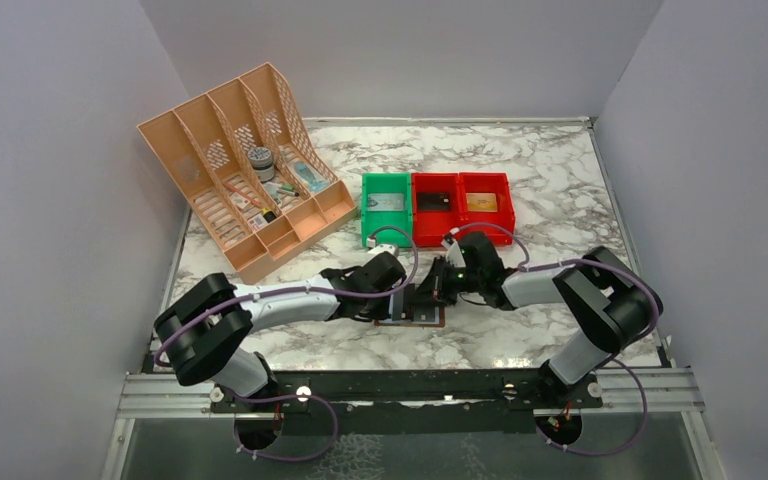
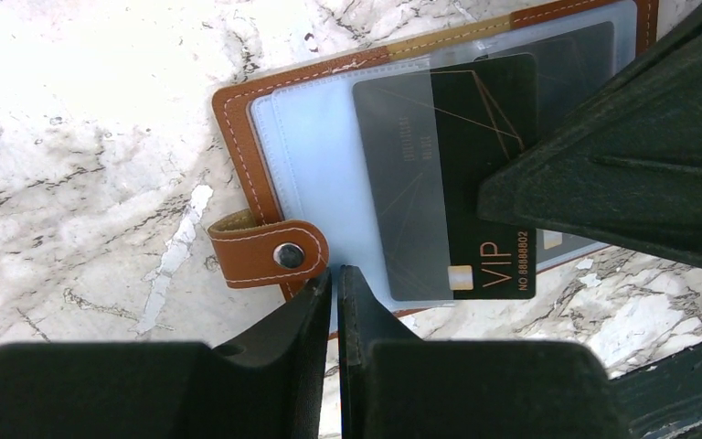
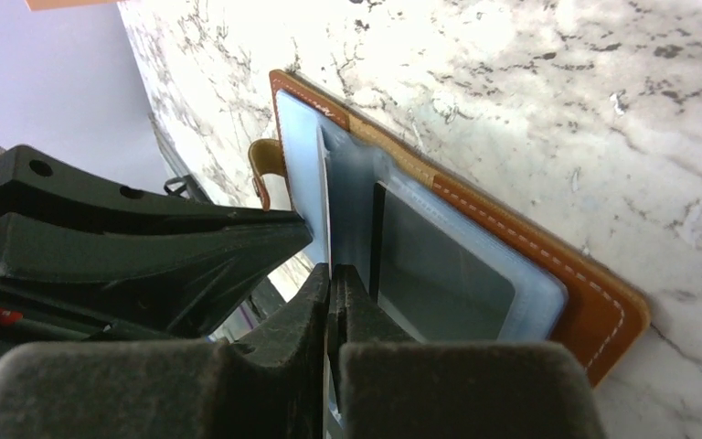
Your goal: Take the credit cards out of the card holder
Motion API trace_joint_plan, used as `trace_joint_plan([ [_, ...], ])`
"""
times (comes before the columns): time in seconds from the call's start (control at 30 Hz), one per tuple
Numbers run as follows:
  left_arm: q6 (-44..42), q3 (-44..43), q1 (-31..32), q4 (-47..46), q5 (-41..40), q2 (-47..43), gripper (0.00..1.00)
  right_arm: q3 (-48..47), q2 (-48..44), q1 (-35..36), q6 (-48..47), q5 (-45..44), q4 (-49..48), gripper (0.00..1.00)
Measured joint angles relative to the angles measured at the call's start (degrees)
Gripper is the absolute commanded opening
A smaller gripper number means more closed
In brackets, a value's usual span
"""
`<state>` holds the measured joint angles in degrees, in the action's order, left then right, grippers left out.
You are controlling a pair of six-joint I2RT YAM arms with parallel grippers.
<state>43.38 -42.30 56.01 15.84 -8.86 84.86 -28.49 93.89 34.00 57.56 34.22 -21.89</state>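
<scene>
The card holder (image 1: 412,319) lies open on the marble between both arms, brown leather (image 2: 236,137) with a snap tab (image 2: 270,251) and pale blue sleeves (image 3: 530,293). A black credit card (image 2: 489,165) marked VIP sticks halfway out of one sleeve. My left gripper (image 2: 336,272) is shut on the near edge of that sleeve, beside the tab. My right gripper (image 3: 330,271) is shut on the thin card, which runs edge-on up from its jaws. Its dark finger (image 2: 622,174) covers the card's far end in the left wrist view. In the top view the grippers (image 1: 400,298) (image 1: 440,288) meet over the holder.
A green bin (image 1: 386,208) and two red bins (image 1: 436,206) (image 1: 486,203) stand in a row just behind the grippers. A peach file organizer (image 1: 245,165) holding small items stands at the back left. Grey walls close in the marble table (image 1: 560,180).
</scene>
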Motion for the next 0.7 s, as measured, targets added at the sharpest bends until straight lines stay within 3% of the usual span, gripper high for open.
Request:
trace_joint_plan([
  [0.33, 0.87, 1.2, 0.11, -0.04, -1.62, -1.44, 0.14, -0.22, -16.79, -0.63, -7.96, -9.4, 13.05, 0.01],
  [0.5, 0.57, 1.2, 0.11, 2.47, -2.56, -3.67, 0.32, -1.73, -22.6, -0.74, -15.17, -13.16, 17.0, 0.01],
  [0.7, -0.2, 1.2, 0.11, 3.26, -3.26, -12.31, 0.52, -2.14, -33.2, -0.74, -25.68, -23.26, 18.16, 0.01],
])
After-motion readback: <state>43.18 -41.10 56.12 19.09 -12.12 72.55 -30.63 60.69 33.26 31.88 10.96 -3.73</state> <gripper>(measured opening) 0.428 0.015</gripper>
